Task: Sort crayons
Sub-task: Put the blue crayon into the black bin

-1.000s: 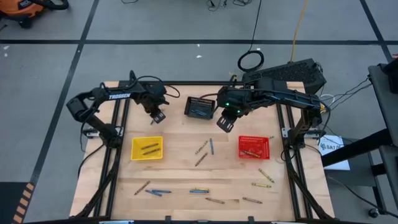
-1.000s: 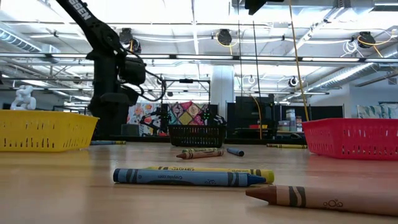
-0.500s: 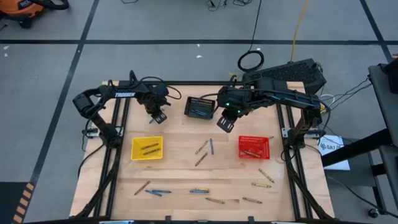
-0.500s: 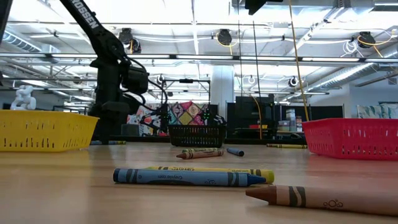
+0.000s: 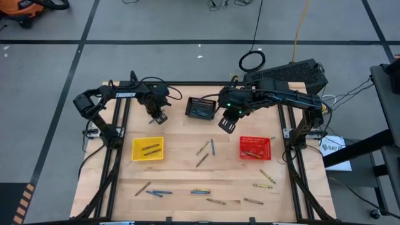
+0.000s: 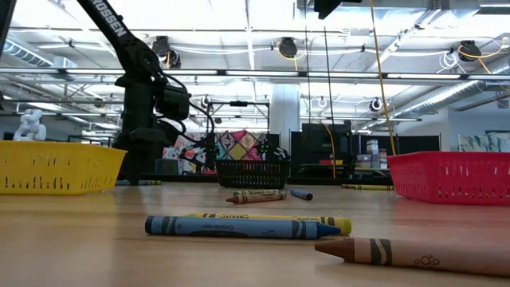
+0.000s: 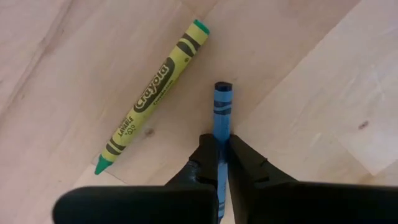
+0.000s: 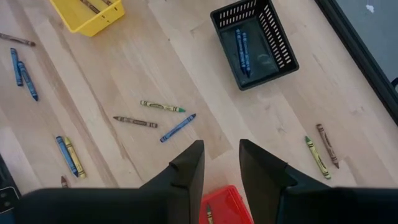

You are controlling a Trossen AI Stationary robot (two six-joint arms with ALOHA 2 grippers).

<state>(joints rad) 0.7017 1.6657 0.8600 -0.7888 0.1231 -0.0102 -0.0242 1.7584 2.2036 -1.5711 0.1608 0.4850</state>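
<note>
Near the table's far left my left gripper (image 5: 160,116) points down at the wood, shut on a blue crayon (image 7: 222,106). A yellow-green crayon (image 7: 152,96) lies flat just beside that one. High over the middle of the table my right gripper (image 8: 221,154) hangs open with nothing between its fingers. Other crayons lie scattered at the centre (image 5: 206,150), along the near edge (image 5: 200,192) and at the right (image 5: 265,178). Two blue crayons (image 8: 241,46) lie in the black basket (image 5: 200,108). My left gripper pinches the blue crayon's long sides (image 7: 222,127) between its two fingers, coming from above and pointing down. One end of the crayon (image 7: 223,88) sticks out past the fingertips; the other end shows between the fingers. The crayon lies flat on the wood.
A yellow basket (image 5: 147,149) stands near the left gripper toward the near edge, and a red basket (image 5: 255,147) stands at the right, each with crayons in it. Bare wood lies between the baskets and the near row of crayons.
My left gripper has sunk a little toward the table and has just shut its fingers. The right arm has stayed where it was.
</note>
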